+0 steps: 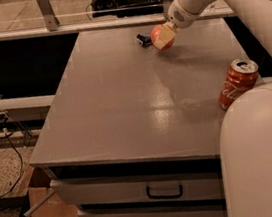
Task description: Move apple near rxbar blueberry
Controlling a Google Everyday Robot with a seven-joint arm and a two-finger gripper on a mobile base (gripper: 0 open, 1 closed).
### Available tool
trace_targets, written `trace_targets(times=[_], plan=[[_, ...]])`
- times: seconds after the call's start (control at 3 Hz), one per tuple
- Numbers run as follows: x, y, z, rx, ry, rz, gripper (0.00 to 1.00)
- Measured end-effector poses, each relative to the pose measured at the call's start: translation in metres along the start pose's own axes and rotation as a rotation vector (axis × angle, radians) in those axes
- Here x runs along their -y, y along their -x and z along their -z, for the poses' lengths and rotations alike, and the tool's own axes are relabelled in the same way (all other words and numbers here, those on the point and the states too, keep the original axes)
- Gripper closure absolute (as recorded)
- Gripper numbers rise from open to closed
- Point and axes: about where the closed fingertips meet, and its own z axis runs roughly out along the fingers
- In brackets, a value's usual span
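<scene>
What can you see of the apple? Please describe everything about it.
The apple is round, red with a yellowish patch, and looks smooth. It is at the far side of the table, just right of the dark rxbar blueberry, close but whether touching is unclear. The hand is opening at it; a pale finger covers its right side. Its stem is not visible.

Apple (157, 36): round and red, its right side hidden behind a pale finger.
Apple's place: far part of the table (125, 107), right of the middle, low over the top; whether it touches the top cannot be told.
Rxbar (143, 39): small, flat, dark blue wrapper with pale marks, lying on the table top.
Relation: the rxbar lies just left of the apple, very close; contact cannot be told.
Gripper (164, 38): at the apple, reaching down from the upper right, fingers (168, 33) opening.
</scene>
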Motion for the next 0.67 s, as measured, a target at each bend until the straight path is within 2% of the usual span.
trace_targets(times=[0.33, 0.67], plan=[[-0.0036, -0.0063, -0.0028, -0.010, 0.011, -0.020, 0.15], [-0.0097, -0.0073, -0.0044, -0.010, 0.022, -0.024, 0.00]])
